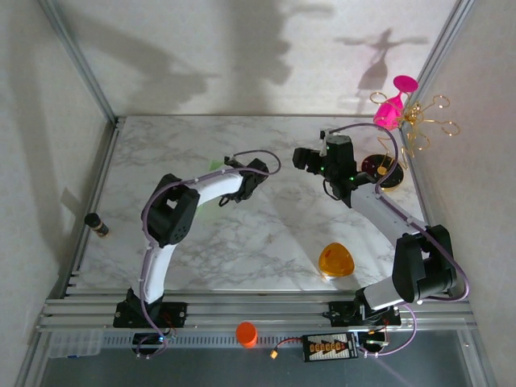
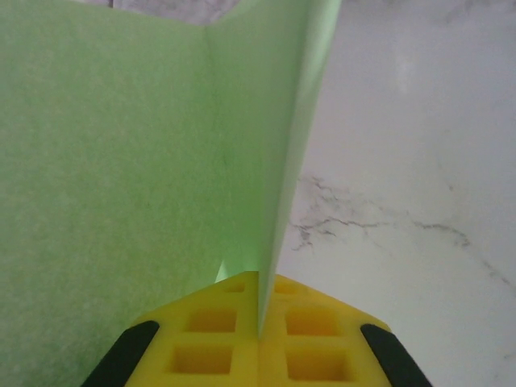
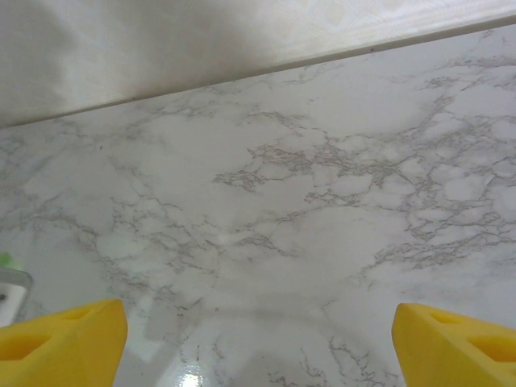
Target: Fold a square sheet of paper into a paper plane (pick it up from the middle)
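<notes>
Left wrist view has the left hand point(image 2: 258, 326) pinching the square sheet of paper point(image 2: 121, 161) at its upright fold; right wrist view has the right hand point(image 3: 258, 339) spread above the counter point(image 3: 282, 201).

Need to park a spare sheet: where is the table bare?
Bare: the table's far-left corner beyond the left gripper, and the near middle left of the orange object. Crowded: far right, around the wire stand and right gripper.
</notes>
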### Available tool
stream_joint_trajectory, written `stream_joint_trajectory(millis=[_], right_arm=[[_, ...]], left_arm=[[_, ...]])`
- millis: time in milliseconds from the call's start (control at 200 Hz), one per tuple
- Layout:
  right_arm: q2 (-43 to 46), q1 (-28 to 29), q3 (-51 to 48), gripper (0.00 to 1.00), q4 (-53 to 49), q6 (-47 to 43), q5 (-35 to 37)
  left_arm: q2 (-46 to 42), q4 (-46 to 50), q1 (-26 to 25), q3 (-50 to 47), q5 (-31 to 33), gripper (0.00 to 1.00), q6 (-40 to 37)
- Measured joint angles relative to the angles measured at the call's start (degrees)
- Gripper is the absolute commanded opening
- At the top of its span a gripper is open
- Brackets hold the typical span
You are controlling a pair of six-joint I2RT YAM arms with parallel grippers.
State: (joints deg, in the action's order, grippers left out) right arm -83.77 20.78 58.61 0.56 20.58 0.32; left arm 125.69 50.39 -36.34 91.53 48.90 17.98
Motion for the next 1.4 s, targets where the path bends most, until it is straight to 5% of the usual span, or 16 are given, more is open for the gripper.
stream_joint_trajectory(millis=[305, 661, 1121, 1402], right_arm=[[0.0, 0.0, -0.6, 0.86, 0.0, 0.9, 0.9], [0.0, 0.0, -0.7, 0.85, -0.4, 2.7, 0.7], [0.0, -0.8, -0.8, 0.85, -0.2, 5.5, 0.7], [-2.1, -1.3, -0.8, 0.87, 0.5, 5.8, -1.9]], left_arm=[[6.2, 0.7, -1.3, 1.9, 0.3, 0.06, 0.8], [7.2, 1.8, -2.6, 3.5, -2.5, 0.31, 5.1], [-4.5, -5.9, -9.6, 3.6, -31.7, 0.45, 12.9], [-22.3, -15.0, -2.6, -3.6, -41.0, 0.40, 12.7]])
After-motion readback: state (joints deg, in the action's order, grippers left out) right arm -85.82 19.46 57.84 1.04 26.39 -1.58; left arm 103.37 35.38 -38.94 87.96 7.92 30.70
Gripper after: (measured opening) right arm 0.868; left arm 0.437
